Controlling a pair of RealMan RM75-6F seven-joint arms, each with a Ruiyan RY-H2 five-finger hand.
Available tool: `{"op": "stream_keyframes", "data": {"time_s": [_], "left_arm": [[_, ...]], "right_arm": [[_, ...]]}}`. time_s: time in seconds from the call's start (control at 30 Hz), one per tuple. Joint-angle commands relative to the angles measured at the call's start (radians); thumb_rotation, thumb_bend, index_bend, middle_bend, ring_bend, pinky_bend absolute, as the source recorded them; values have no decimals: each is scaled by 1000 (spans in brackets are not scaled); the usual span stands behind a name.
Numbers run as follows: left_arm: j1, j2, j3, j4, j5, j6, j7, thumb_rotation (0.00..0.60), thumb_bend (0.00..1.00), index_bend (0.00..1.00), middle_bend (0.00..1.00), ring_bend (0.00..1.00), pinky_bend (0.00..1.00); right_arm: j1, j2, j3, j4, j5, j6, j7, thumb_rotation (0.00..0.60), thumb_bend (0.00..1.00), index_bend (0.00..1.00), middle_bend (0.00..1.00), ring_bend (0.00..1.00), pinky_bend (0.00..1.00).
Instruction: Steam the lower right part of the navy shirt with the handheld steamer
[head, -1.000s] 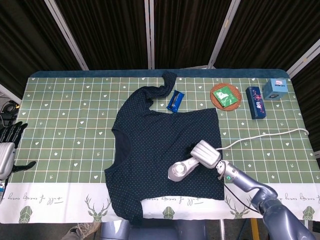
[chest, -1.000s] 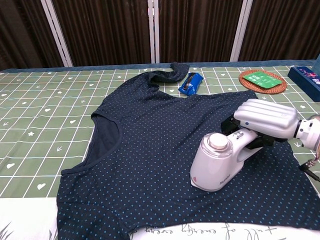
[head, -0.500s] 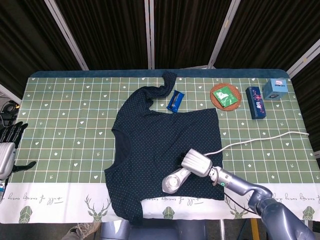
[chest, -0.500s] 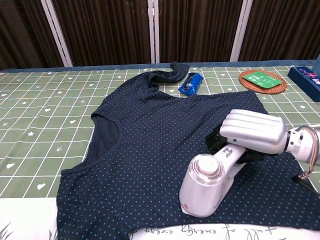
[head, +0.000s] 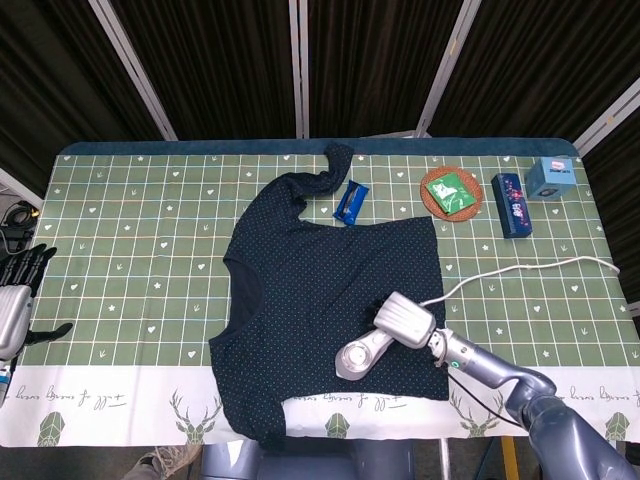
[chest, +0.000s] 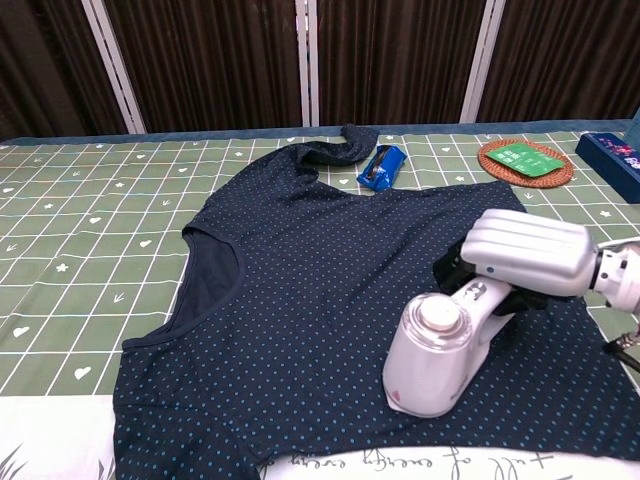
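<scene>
One smooth white handheld steamer (chest: 437, 355) sits in your right hand (chest: 525, 252), fingers wrapped round its handle, its head on the dotted navy shirt (chest: 320, 290), lower right. Left hand (head: 18, 300): open and empty.

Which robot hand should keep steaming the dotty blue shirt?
The right hand. It holds the steamer, which sits on the shirt's lower right part. The left hand rests far off at the table's left edge, holding nothing.
</scene>
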Motion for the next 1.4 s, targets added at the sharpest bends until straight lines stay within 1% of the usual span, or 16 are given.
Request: {"op": "stream_keyframes", "data": {"time_s": [0.03,0.17,0.43,0.67,0.8,1.07,1.23,1.4], "left_arm": [[1,0,0,-1,0,1,0,600,0,0,0,0,0],[1,0,-1,-1,-2,2,0,600,0,0,0,0,0],[0,-2,1,-4,-1,2,7,600,0,0,0,0,0],[-1,-3,1,-4,-3,2,8,600,0,0,0,0,0],[-1,-3,1,-5,-2,1,8,600,0,0,0,0,0],[-1,0,1,-5,-2,0,2,600,0,0,0,0,0],[0,0,1,-3,0,0,0,600,0,0,0,0,0],[-1,0,2,-3,2,0,0,600,0,0,0,0,0]], "right_arm": [[-15,5,5,41,12,6,18,600,1000,800,637,614,900],[-32,14,7,87,21,9,39,600,1000,800,637,614,900],[-63,19,12,166,46,-24,79,600,1000,800,637,614,900],[-73,17,15,196,55,-28,103,600,1000,800,637,614,900],[-69,12,11,193,50,-16,108,600,1000,800,637,614,900],[-52,-4,-15,169,17,15,91,600,1000,800,637,614,901],[-37,-4,-36,129,-13,52,69,600,1000,800,637,614,901],[-20,6,-71,72,-61,89,19,600,1000,800,637,614,901]]}}
